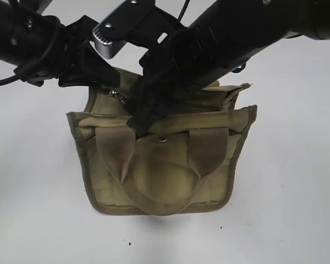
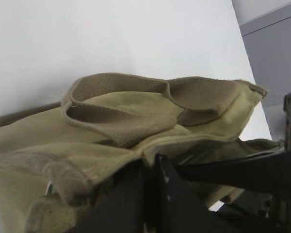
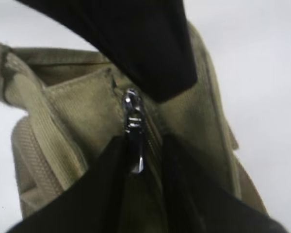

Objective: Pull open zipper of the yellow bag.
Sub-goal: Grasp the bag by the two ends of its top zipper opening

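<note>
Two wide webbing handles (image 1: pixel 154 187) droop down the near face of the yellow bag (image 1: pixel 159 165), which stands on the white table (image 1: pixel 38 209) with a metal snap (image 1: pixel 163 139) just under its front rim. Above that rim the right gripper (image 1: pixel 140 125) reaches down into the bag's open top from the upper right. Its wrist view shows the two black fingers (image 3: pixel 106 194) standing either side of the zipper (image 3: pixel 135 131), whose small silvery pull tab hangs in the gap between them; the jaws are only partly apart, and whether they actually pinch the tab I cannot tell. Farther back, at the bag's rear left corner, the left gripper (image 1: pixel 102 74) has its jaws together on the bag's cloth, its wrist view showing the black fingers (image 2: pixel 155 194) pressed close with fabric bunched around them and the rear handle (image 2: pixel 136 102) lying beyond.
</note>
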`<action>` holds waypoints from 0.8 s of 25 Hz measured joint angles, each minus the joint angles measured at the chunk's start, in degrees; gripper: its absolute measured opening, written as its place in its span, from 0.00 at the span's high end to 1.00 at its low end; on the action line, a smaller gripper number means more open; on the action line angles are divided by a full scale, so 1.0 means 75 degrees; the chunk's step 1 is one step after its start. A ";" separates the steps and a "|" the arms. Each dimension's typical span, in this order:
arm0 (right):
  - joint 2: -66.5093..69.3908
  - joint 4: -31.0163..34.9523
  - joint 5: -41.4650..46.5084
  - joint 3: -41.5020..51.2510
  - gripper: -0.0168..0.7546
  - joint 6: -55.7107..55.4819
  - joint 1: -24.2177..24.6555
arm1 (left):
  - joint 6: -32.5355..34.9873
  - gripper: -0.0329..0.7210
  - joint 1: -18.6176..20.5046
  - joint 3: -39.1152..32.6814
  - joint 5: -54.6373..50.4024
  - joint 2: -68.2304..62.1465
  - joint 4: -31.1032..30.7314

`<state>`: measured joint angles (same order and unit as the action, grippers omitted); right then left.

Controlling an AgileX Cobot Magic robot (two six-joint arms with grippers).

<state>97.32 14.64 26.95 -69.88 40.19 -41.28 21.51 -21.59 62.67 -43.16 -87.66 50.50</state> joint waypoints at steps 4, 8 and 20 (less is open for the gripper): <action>0.0000 -0.0006 0.0129 0.0000 0.72 -0.0033 0.0015 | 0.0000 0.95 0.0000 0.0000 -0.0014 0.0015 0.0000; 0.0000 0.0087 0.0096 0.0000 0.72 -0.0051 -0.0009 | 0.0000 0.95 0.0000 -0.0008 -0.0046 0.0044 0.0000; 0.0038 0.0118 -0.0026 0.0000 0.90 -0.0050 -0.0138 | 0.0000 0.95 0.0000 -0.0008 -0.0150 0.0077 0.0098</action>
<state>97.61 15.53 26.75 -69.88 39.82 -42.32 21.51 -21.59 62.61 -44.29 -87.08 51.23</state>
